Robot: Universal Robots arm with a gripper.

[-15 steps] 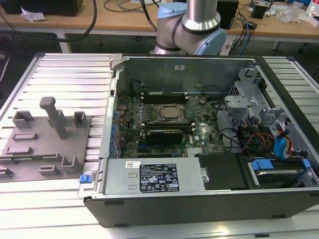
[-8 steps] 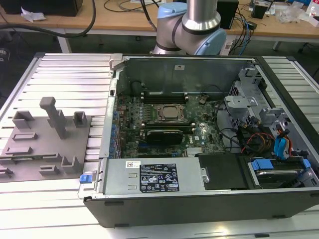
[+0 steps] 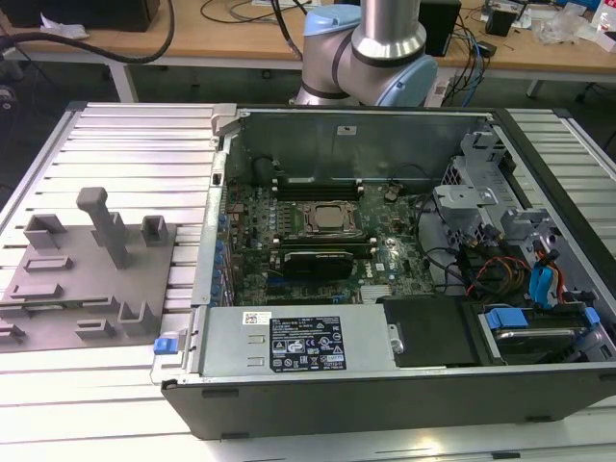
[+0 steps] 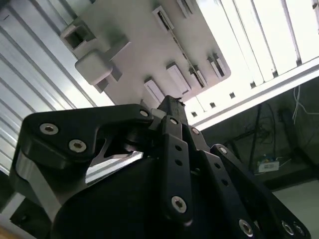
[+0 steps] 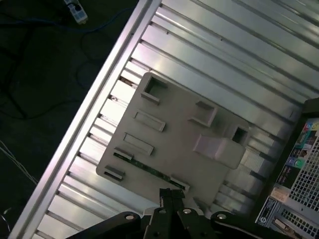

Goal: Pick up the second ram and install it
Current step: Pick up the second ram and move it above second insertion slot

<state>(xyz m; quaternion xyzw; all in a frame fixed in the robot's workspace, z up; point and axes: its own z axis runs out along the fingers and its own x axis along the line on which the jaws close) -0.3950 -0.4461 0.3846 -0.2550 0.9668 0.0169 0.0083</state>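
Ribbed metal surface stretches under everything, with wooden benches and cables running along the back of the room. On the exterior view's left sits the grey holder tray, its tall upright post standing among shallow pockets. On the exterior view's right the open computer case lies on its side with its lid off. The motherboard is exposed, and the processor socket sits between black memory slots. Behind the case, the arm rises up and out of the shot.

Over to the wrist cameras, and both look down on the tray. The gripper hangs above the tray's edge with its fingers pinched together and nothing between them. The second wrist view tells the same story, with the gripper narrowing to a single closed tip over the tray.

And the second ram? It stands on its long edge in the tray as a thin green strip, running slantwise between two small pockets. In the first wrist view the gripper's tip appears just beside one end of it. Whether they touch cannot be told from here. The post stands well to one side, and a corner of the case peeks in beyond it.
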